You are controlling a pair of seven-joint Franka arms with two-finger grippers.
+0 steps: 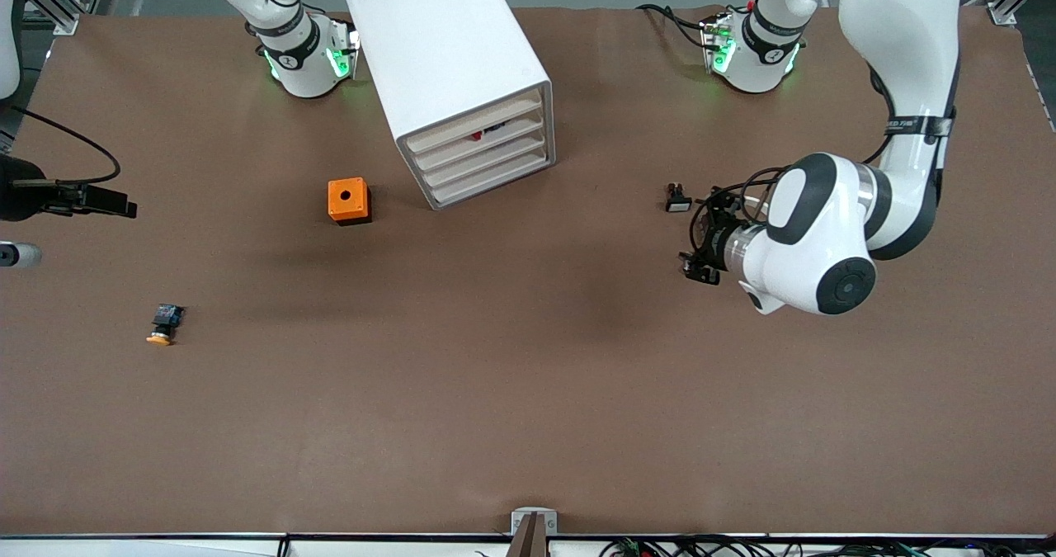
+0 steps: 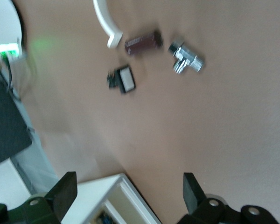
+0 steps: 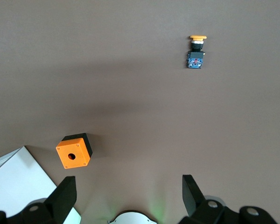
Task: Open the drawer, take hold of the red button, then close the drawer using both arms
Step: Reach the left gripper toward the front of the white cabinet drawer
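White cabinet (image 1: 450, 62) stands mid-table, its top drawer (image 1: 478, 132) shut, the red button (image 1: 476, 136) just visible inside. Left gripper (image 1: 691, 239) hovers well apart toward the left arm's end, fingers wide, empty. Right gripper (image 3: 126, 196) spread wide too, holding nothing.

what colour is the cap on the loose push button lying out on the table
Yellow-orange, on a black-and-blue body: the small push button, clearest in the right wrist view.
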